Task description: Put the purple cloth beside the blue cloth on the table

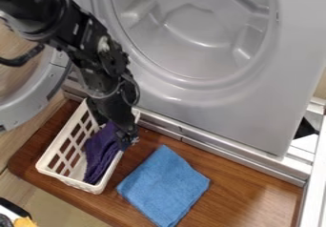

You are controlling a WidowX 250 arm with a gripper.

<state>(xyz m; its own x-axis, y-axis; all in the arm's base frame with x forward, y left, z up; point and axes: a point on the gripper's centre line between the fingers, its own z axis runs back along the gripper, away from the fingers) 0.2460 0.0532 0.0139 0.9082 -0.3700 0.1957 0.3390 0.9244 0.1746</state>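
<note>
At the far left is part of a round grey door rim (22, 109), and in the lower left corner sits a small yellow item (24, 222) against something dark, too cut off to name. To the right of these, on the brown wood-grain bench (235, 192), stands a cream-white plastic basket (66, 179) with slotted walls, set at a slant. The purple cloth (98, 152), dark and loosely bunched, lies inside it, towards the basket's right-hand side. That places the task near its start: the cloth to be moved has yet to leave the basket.

The black robot arm (92, 49) comes in from the upper left and slants down to the basket, where its black pincer (127, 138) is at the right-hand rim, up against the upper part of the purple cloth. I cannot tell how far the pincer is open, nor whether it has hold of the cloth or merely touches it. The reach into position looks done; a secure grip is unconfirmed.

Just to the right of the basket, the blue cloth (164, 185) lies flat on the bench as a rough square, near the basket but apart from it. It is the landmark and needs no handling. Beyond it rises a large grey machine front (191, 102) with a round hollow. What remains, as I judge it, is to secure the purple cloth, lift it over the rim, carry it to the bench beside the blue one, lower it and let go.
</note>
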